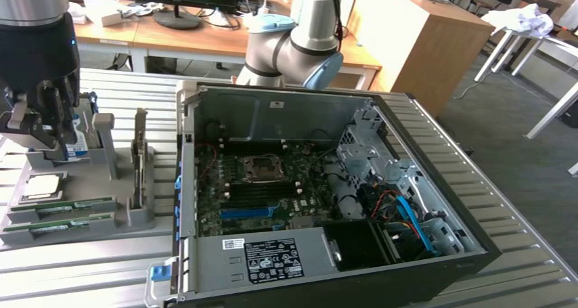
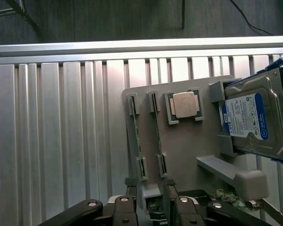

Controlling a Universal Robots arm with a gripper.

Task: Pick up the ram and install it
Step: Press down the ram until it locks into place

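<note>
Two green ram sticks lie on edge in slots at the front of a grey parts holder on the exterior view's left. In the wrist view the ram sticks show as thin edges running side by side. My gripper hangs above the holder's front part, in line with the ram sticks, well above the ram. It is open, its fingers spread with nothing between them; the gripper looks down on the holder.
The holder also carries a CPU, a silver hard drive and an upright grey card. An open PC case lies to the exterior view's right, its motherboard exposed. All rest on a ribbed metal table.
</note>
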